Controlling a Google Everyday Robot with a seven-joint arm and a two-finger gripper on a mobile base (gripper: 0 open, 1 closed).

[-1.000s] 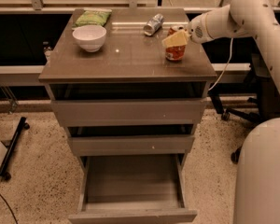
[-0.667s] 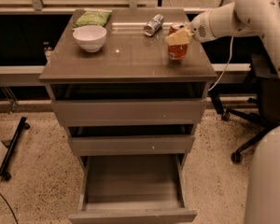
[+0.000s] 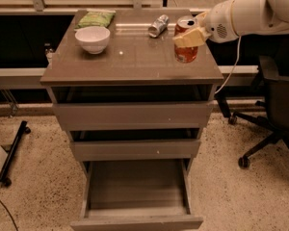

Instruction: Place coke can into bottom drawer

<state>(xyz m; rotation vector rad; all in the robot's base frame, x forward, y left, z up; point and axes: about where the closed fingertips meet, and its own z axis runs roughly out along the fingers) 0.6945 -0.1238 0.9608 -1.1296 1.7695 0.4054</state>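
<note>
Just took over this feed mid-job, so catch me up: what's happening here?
The robot's arm reaches in from the right, its gripper at the coke can, which is held upright in the air above the right side of the cabinet top. The bottom drawer stands pulled open below, and the can is not in it yet. A white bowl, a green bag and a silver can lying on its side share the top.
</note>
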